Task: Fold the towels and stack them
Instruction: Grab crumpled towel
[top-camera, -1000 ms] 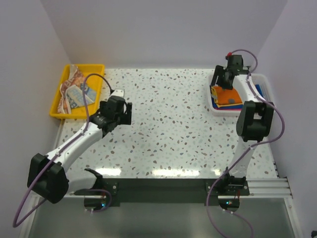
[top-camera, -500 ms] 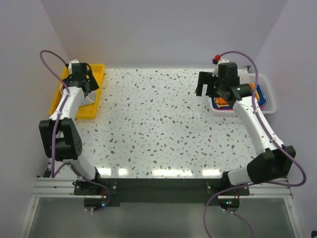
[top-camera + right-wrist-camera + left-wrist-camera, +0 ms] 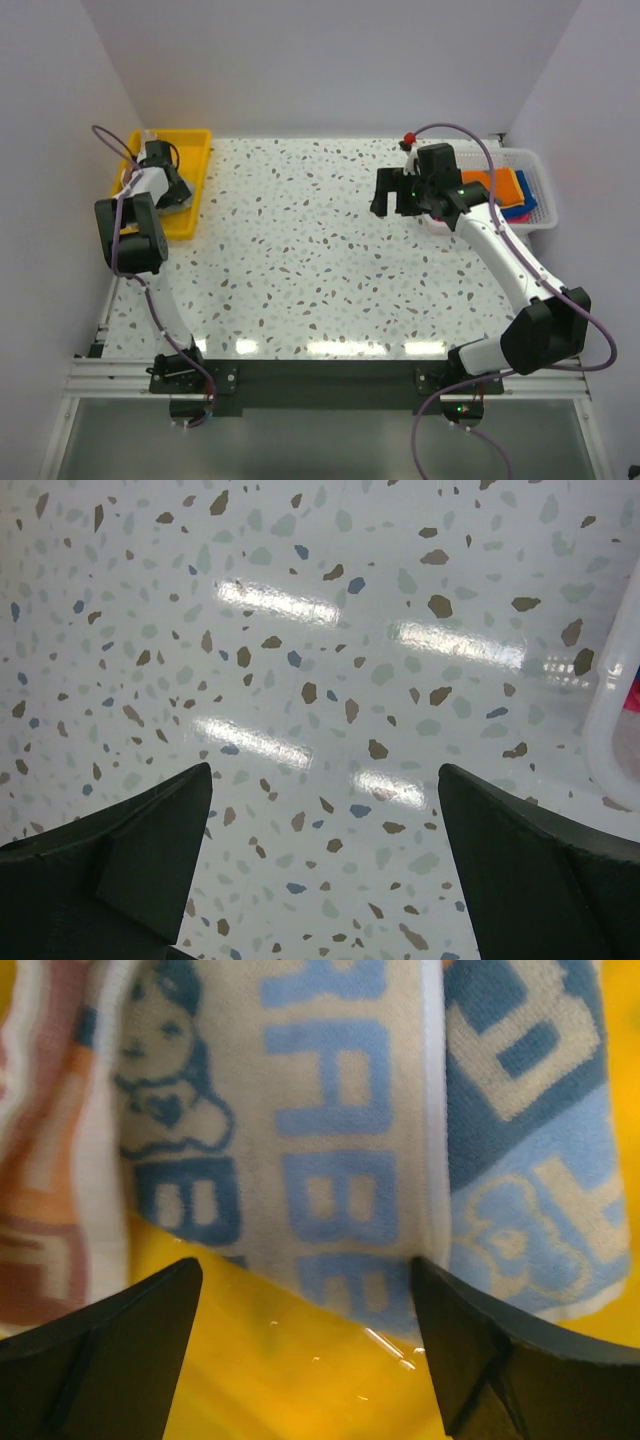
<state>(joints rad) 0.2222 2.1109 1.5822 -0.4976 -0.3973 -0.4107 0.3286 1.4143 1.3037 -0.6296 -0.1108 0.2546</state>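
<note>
The orange-blue towel (image 3: 340, 1110) with white print lies in the yellow tray (image 3: 195, 140). In the left wrist view it fills the upper half. My left gripper (image 3: 305, 1335) is open low over the tray floor, its right fingertip at the towel, just past its near edge, and the towel's edge reaches between the fingers. In the top view that gripper (image 3: 168, 190) covers most of the towel. An orange towel (image 3: 495, 184) lies on a blue one (image 3: 516, 210) in the white basket (image 3: 535, 160). My right gripper (image 3: 390, 195) hangs open over bare table left of the basket.
The left wall stands close beside the tray. In the right wrist view my gripper (image 3: 325, 850) looks down on speckled tabletop, with the basket's corner (image 3: 612, 730) at the right edge. The back wall runs behind both containers.
My left arm swung from the table into the yellow tray and came down at the printed towel. My right gripper opened, left the basket and moved left over the table.
</note>
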